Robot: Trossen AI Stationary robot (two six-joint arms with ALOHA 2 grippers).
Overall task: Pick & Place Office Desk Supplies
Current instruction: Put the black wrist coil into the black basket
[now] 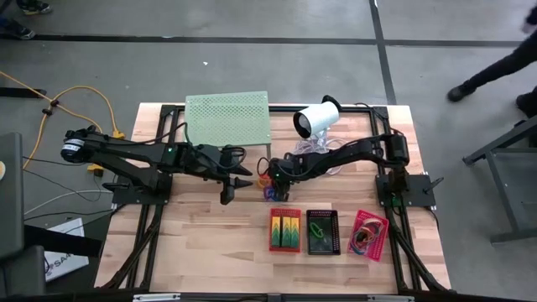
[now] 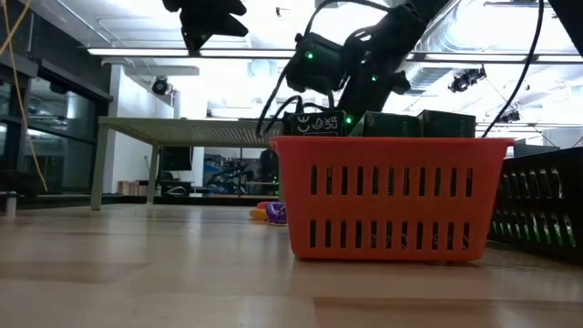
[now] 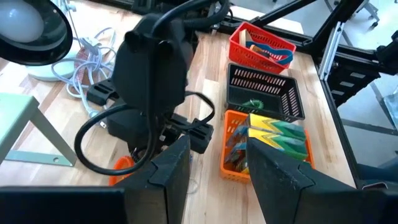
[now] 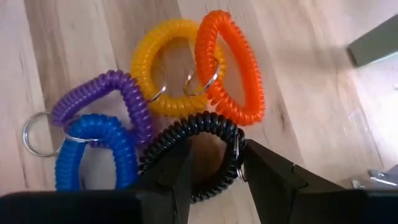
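Just right tool (image 4: 214, 165) over black coil (image 4: 199, 134)

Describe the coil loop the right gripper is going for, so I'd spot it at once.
Behind the red basket, a cluster of coil loops lies on the table. The right gripper straddles the black loop, the only dark one.

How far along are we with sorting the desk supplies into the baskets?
Done: green packs sit in the red basket, a green loop in the black basket, bands in the pink basket. In hand: the right gripper is open over a black coil loop. Left: five coil loops on the table. The left gripper waits, open.
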